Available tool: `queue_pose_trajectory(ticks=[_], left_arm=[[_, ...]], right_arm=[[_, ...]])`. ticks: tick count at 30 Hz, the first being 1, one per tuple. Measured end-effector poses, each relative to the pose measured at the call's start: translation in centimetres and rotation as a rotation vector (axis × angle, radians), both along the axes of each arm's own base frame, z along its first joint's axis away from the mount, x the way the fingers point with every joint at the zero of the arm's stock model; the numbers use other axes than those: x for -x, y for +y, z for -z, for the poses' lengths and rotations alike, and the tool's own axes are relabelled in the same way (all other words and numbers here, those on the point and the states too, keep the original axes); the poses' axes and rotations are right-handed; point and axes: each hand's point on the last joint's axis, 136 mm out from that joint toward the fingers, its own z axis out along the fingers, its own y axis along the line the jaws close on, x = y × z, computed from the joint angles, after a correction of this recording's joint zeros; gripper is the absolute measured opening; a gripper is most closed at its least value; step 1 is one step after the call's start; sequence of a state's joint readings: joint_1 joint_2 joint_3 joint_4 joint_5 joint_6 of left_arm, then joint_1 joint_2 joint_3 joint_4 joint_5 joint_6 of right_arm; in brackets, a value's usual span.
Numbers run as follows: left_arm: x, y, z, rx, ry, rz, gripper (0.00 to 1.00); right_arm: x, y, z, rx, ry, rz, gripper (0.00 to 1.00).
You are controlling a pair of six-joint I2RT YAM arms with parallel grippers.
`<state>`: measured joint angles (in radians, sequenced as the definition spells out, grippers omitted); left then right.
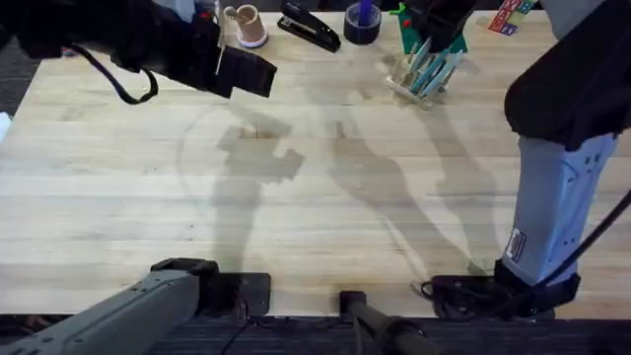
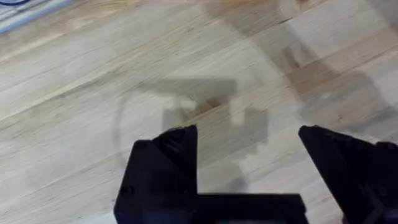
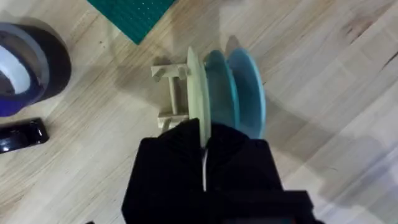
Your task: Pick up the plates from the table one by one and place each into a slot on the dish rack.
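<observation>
The right gripper (image 3: 204, 162) is clenching the cream-yellow plate (image 3: 195, 87) into the dish rack (image 3: 168, 93) (beside blue plates (image 3: 245, 87)); releasing seems next, while the left gripper (image 2: 249, 162) is hanging open.

You have soft shadows lying across the middle of the pale wood; along the far edge sit a black stapler (image 1: 310, 27), a roll of dark tape (image 1: 362, 23) and a small pinkish cup (image 1: 246, 26); dark flooring shows at the far left corner.
</observation>
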<state>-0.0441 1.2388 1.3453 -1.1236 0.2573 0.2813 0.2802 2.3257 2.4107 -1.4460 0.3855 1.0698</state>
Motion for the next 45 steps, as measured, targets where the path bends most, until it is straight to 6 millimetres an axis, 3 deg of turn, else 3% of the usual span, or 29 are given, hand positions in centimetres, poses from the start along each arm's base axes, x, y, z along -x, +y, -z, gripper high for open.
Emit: queue_pose_trajectory(ticks=[6,11,29,33,37,39,42,44,45], left_arm=[[0.0,0.0,0.0,0.0,0.0,0.0,0.994],[0.0,0.0,0.0,0.0,0.0,0.0,0.994],[0.0,0.0,0.0,0.0,0.0,0.0,0.994],[0.0,0.0,0.0,0.0,0.0,0.0,0.993],[0.0,0.0,0.0,0.0,0.0,0.0,0.994],[0.0,0.0,0.0,0.0,0.0,0.0,0.994],[0.0,0.0,0.0,0.0,0.0,0.0,0.994],[0.0,0.0,0.0,0.0,0.002,0.0,0.994],[0.0,0.0,0.0,-0.001,0.001,0.0,0.995]], right_arm=[[0.0,0.0,0.0,-0.001,0.001,0.0,0.032],[0.0,0.0,0.0,-0.002,-0.001,0.002,0.247],[0.5,-0.1,0.0,0.004,0.021,0.003,0.333],[0.8,-0.2,-0.9,0.005,0.021,-0.003,0.354],[1.2,-0.3,-3.4,0.006,0.004,-0.038,0.394],[1.2,-0.4,-4.9,0.004,-0.019,-0.059,0.452],[0.4,-0.2,-7.5,-0.007,-0.1,-0.099,0.631],[0.0,0.0,-8.8,-0.013,-0.14,-0.135,0.9],[-0.1,0.2,-9.4,-0.016,-0.154,-0.156,0.971]])
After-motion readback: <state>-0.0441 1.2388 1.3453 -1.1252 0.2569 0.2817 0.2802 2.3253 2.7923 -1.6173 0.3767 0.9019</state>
